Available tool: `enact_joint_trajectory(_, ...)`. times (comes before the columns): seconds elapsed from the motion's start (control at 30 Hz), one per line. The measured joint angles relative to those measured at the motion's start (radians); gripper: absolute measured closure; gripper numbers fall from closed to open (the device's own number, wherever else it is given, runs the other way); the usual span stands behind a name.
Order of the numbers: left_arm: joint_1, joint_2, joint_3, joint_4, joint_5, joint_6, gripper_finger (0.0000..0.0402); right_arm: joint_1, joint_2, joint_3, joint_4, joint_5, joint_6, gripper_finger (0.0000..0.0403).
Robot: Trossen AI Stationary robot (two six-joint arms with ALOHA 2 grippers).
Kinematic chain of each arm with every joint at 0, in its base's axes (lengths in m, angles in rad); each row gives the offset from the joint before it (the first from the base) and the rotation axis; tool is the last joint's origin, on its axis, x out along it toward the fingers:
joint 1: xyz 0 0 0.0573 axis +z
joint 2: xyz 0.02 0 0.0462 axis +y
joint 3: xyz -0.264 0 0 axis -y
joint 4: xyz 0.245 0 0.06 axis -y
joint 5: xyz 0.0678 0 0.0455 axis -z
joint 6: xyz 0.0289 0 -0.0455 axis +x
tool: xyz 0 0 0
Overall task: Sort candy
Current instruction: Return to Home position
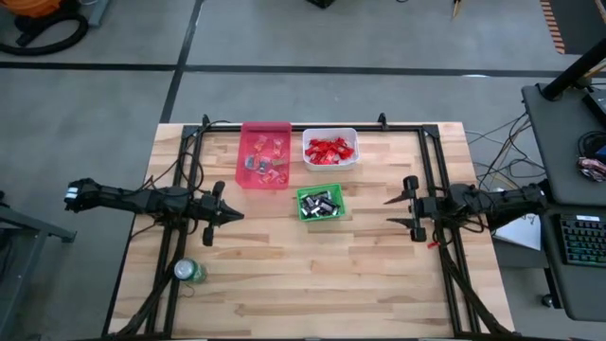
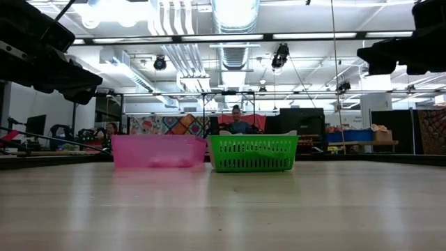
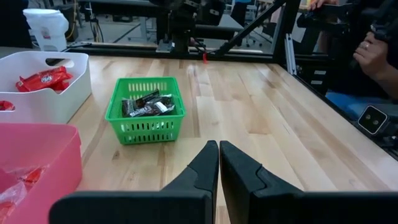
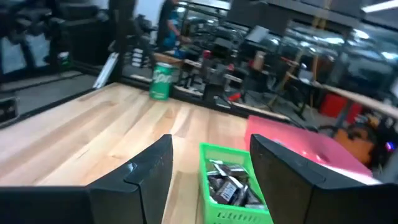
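The candy lies in three bins at the table's far middle. Red-wrapped candy (image 1: 330,149) fills the white bin (image 1: 352,160). Dark-wrapped candy (image 3: 148,104) lies in the green bin (image 1: 303,210). A few pieces of candy (image 1: 267,163) lie in the pink bin (image 1: 254,133). My left gripper (image 1: 232,216) hovers shut, left of the green bin, holding nothing; its fingertips (image 3: 219,152) meet in the left wrist view. My right gripper (image 1: 405,206) hovers open, right of the green bin, its fingers (image 4: 149,168) wide apart with nothing between them.
A green can (image 1: 189,272) stands near the table's front left. A black frame rail (image 1: 431,161) runs along the table's back and sides. A person's hand (image 3: 373,53) shows beyond the front edge. The bare wood (image 1: 322,284) in front of the bins is free room.
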Motion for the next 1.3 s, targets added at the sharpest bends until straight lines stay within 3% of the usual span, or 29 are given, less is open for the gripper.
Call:
enact_joint_trajectory(0.17, 0.0, 0.0, 0.0, 0.0, 0.0, 0.0, 0.0402, 0.0, 0.0, 0.0, 0.001, -0.013, -0.05, 0.0197)
enact_joint_trajectory(0.67, 0.0, 0.001, 0.0, 0.0, -0.001, 0.0, 0.0402, 0.0, 0.021, 0.009, -0.007, -0.021, 0.07, 0.0197)
enact_joint_trajectory(1.3, 0.0, 0.003, 0.0, 0.0, -0.001, 0.0, 0.0402, 0.0, 0.021, 0.011, -0.005, -0.021, 0.072, 0.0197)
